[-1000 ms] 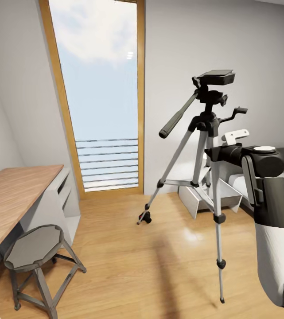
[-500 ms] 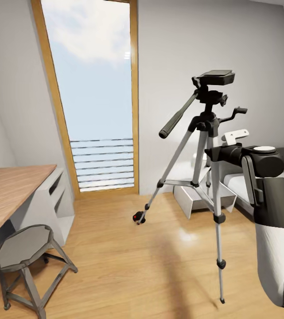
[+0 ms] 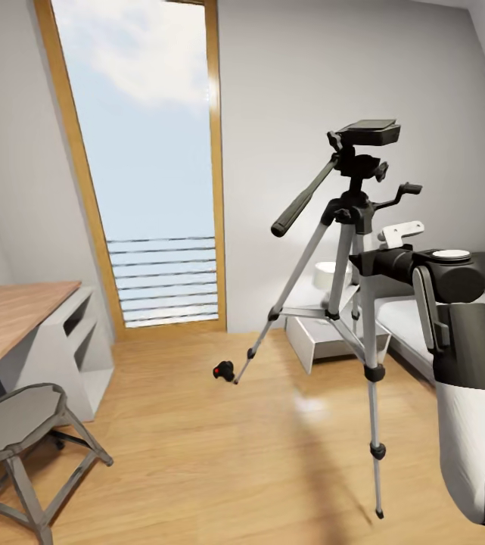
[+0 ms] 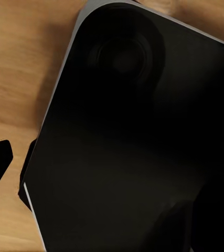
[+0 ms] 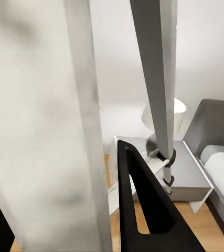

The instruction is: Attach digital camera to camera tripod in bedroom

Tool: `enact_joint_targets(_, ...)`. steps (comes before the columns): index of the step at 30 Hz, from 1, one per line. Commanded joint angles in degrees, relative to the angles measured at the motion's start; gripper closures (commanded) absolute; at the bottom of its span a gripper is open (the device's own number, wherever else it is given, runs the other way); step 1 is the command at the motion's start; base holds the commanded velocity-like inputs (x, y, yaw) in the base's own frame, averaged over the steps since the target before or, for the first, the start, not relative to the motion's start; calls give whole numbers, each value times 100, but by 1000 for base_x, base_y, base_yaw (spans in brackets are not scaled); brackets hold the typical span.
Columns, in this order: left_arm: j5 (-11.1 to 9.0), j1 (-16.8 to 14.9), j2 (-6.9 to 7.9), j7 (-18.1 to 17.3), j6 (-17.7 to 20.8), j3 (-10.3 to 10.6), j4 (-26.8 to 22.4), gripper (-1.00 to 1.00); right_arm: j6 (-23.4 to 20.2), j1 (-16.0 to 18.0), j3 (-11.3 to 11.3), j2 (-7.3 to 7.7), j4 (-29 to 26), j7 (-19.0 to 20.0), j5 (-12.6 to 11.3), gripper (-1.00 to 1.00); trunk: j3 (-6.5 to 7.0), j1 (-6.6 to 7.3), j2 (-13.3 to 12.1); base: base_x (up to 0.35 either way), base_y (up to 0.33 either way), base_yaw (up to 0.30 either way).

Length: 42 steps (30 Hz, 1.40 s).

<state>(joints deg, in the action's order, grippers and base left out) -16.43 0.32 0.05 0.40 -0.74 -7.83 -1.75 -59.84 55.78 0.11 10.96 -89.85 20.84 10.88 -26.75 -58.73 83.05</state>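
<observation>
1. Tripod [image 3: 352, 250] is held by a leg in my right pincer, legs spread, in front of the bed [image 3: 424, 318] & nightstand [image 3: 333, 341]. Its top plate is bare, nothing mounted.
2. Camera [image 3: 223, 370] is a small black thing w/ a red dot. It's on the floor just beside the tripod's far foot, towards the window [image 3: 144, 166].
3. Progress, my guess: early. Camera not picked up, not attached. Left to do: grab it, lift it, seat it on the plate.
4. My right arm [image 3: 454, 318] is raised next to the tripod. In the wrist view one black finger [image 5: 143, 210] sits close by a silver leg [image 5: 156, 79]. Can't tell how wide the pincer is, but it holds the tripod.
5. Left pincer: wrist view is mostly dark robot body over floor. Can't tell its state.
6. Writing/brands: none readable.
</observation>
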Motion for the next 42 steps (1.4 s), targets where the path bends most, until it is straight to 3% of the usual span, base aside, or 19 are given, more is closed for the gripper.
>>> enact_joint_targets(1,-1,3,0,4,-5,-43,-10,-100,-16,4,0,3,-6,52,63,100,-4,0,3,0,-295,0)
enact_joint_targets(20,-1,3,4,4,-6,-43,-13,-100,-16,4,15,70,-6,52,57,100,-4,0,3,-36,-301,0)
enact_joint_targets(24,5,29,39,4,-36,-61,-54,-100,-16,131,125,135,-129,69,110,100,-5,0,3,0,0,0)
enact_joint_targets(28,7,29,41,4,-39,-61,-54,-100,-16,258,87,145,-245,72,-27,100,-5,0,3,0,0,0)
enact_joint_targets(42,3,29,22,2,-39,-68,-55,-100,-16,224,37,176,58,109,11,100,-5,0,3,0,0,0)
